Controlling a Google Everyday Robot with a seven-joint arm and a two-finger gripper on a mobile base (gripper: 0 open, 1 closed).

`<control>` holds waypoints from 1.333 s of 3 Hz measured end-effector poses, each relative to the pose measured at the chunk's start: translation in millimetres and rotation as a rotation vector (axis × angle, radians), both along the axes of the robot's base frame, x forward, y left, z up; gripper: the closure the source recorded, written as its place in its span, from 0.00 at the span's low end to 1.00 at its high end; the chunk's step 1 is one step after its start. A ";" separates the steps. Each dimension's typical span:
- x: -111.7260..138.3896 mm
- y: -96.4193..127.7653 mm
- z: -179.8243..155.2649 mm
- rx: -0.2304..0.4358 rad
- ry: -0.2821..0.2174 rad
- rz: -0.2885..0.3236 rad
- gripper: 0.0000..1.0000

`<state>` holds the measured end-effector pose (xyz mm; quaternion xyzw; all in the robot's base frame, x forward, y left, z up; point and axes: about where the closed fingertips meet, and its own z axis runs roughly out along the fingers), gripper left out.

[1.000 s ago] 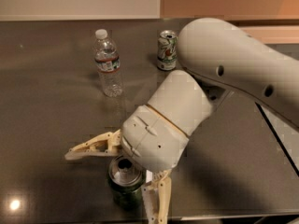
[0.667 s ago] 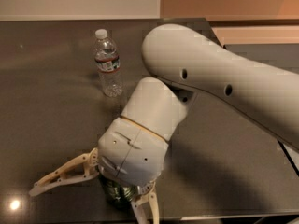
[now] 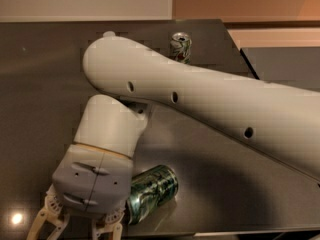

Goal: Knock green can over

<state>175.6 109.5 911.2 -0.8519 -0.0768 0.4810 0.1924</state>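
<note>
The green can is dark green with lighter swirls. It lies on its side on the dark table near the front edge, silver end toward the lower left. My gripper is at the bottom left, right beside the can's left end. Its cream fingers are spread open with nothing between them, and their tips run out of view. The white wrist and arm cross the view above the can.
A mostly white can with green and red print stands upright at the back of the table. Only the cap of a water bottle shows behind the arm. The table's front edge is just below the can.
The green can stood upright under the gripper and now lies on its side to the gripper's right. The arm swung left and lower, covering the water bottle.
</note>
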 end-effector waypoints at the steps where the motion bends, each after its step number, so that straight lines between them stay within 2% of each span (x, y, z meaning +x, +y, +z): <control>1: 1.6 9.2 -0.8 0.012 -0.016 -0.028 0.40; 2: 2.3 15.8 -1.2 0.021 -0.029 -0.049 0.18; 3: 2.4 25.0 -1.3 0.032 -0.049 -0.076 0.00; 4: 2.4 25.0 -1.3 0.032 -0.049 -0.076 0.00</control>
